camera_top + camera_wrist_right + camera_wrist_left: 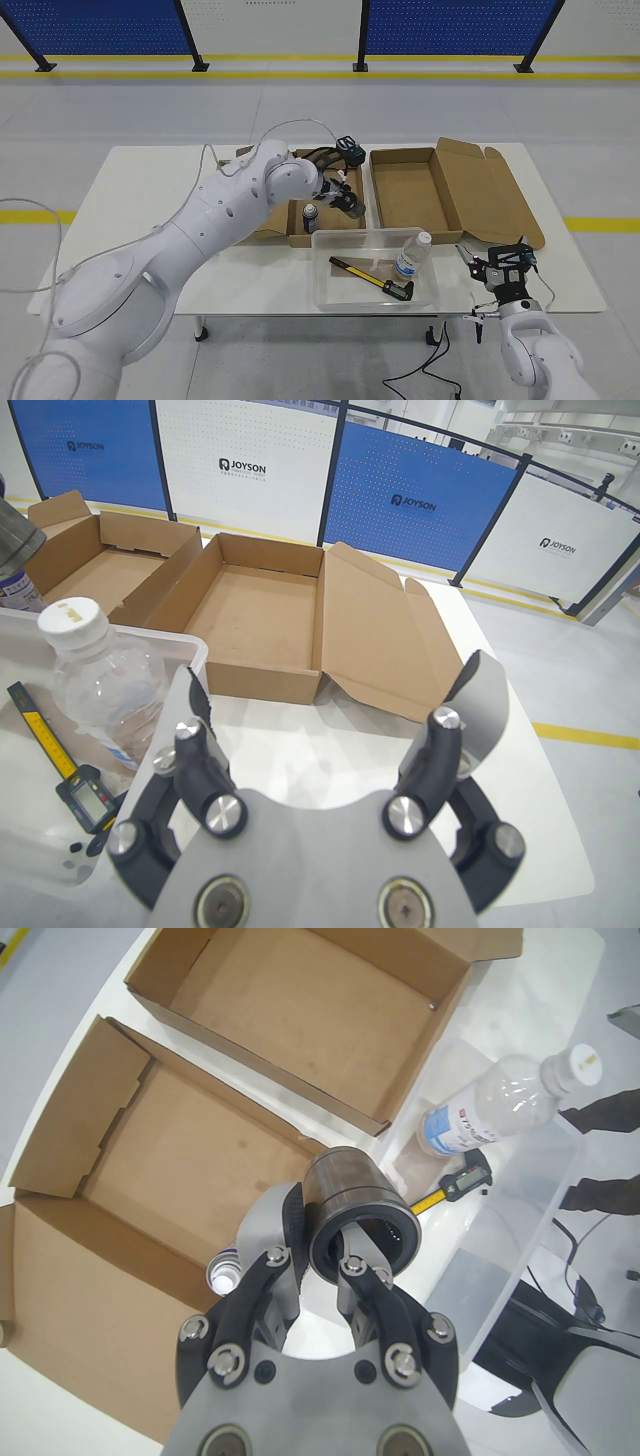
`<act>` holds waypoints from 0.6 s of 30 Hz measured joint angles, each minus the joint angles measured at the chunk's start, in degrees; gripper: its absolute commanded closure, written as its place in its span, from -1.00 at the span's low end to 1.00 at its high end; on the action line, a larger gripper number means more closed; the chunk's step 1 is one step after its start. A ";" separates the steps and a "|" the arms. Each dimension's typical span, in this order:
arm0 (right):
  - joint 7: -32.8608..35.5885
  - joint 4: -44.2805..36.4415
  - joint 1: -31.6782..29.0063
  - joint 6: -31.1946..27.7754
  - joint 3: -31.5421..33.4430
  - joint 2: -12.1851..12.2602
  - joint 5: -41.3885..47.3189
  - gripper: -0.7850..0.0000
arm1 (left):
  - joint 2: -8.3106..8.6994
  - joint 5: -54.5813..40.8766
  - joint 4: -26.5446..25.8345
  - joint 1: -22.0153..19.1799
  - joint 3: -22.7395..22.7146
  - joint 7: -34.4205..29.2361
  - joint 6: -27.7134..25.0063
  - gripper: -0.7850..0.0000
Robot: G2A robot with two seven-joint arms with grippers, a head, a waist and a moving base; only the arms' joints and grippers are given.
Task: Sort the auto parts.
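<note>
Bearing (350, 1193) gripped in left jaws near spray can (223, 1275) and clear bin (316, 270); right jaws wide

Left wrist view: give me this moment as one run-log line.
left gripper: shut on metal cylinder, at left cardboard box edge | right gripper: open, empty | clear bin: bottle, caliper

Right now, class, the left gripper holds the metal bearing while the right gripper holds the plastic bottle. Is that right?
The right gripper is open and empty; the plastic bottle sits in the clear bin, as the right wrist view shows. The left gripper does hold the metal bearing.
</note>
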 measured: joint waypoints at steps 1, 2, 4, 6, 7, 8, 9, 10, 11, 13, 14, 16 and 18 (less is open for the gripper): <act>0.00 0.00 0.00 0.00 0.00 0.00 0.00 -1.00 | -0.64 0.93 0.85 -0.28 0.34 -0.02 0.71 1.00; 0.00 0.00 0.00 0.00 0.00 0.00 0.00 -1.00 | -1.50 1.85 2.02 -0.52 0.69 0.05 1.58 1.00; 0.00 0.00 0.00 0.00 0.00 0.00 0.00 -1.00 | -2.83 2.97 3.78 -0.87 1.18 0.06 2.47 1.00; 0.00 0.00 0.00 0.00 0.00 0.00 0.00 -1.00 | -4.34 3.40 5.83 -1.00 1.52 0.31 2.59 1.00; 0.00 0.00 0.00 0.00 0.00 0.00 0.00 -1.00 | -4.98 3.57 6.77 -1.01 1.69 0.32 2.45 1.00; 0.00 0.00 0.00 0.00 0.00 0.00 0.00 -1.00 | -5.84 3.89 8.06 -0.98 1.99 0.17 2.21 1.00; 0.00 0.00 0.00 0.00 0.00 0.00 0.00 -1.00 | -6.49 4.22 9.04 -0.92 2.27 0.02 2.07 1.00; 0.00 0.00 0.00 0.00 0.00 0.00 0.00 -1.00 | -7.14 4.53 10.02 -0.86 2.51 -0.06 1.94 1.00; 0.00 0.00 0.00 0.00 0.00 0.00 0.00 -1.00 | -8.01 4.75 11.32 -0.78 2.71 -0.01 1.75 1.00; 0.00 0.00 0.00 0.00 0.00 0.00 0.00 -1.00 | -9.28 4.89 13.29 -0.67 2.89 0.14 1.33 1.00; 0.00 0.00 0.00 0.00 0.00 0.00 0.00 -1.00 | -10.09 5.07 14.56 -0.65 3.03 0.18 1.04 1.00; 0.00 0.00 0.00 0.00 0.00 0.00 0.00 -1.00 | -11.30 5.54 16.37 -0.72 3.23 0.27 0.70 1.00; 0.00 0.00 0.00 0.00 0.00 0.00 0.00 -1.00 | -12.66 6.11 18.49 -0.86 3.43 0.30 0.34 1.00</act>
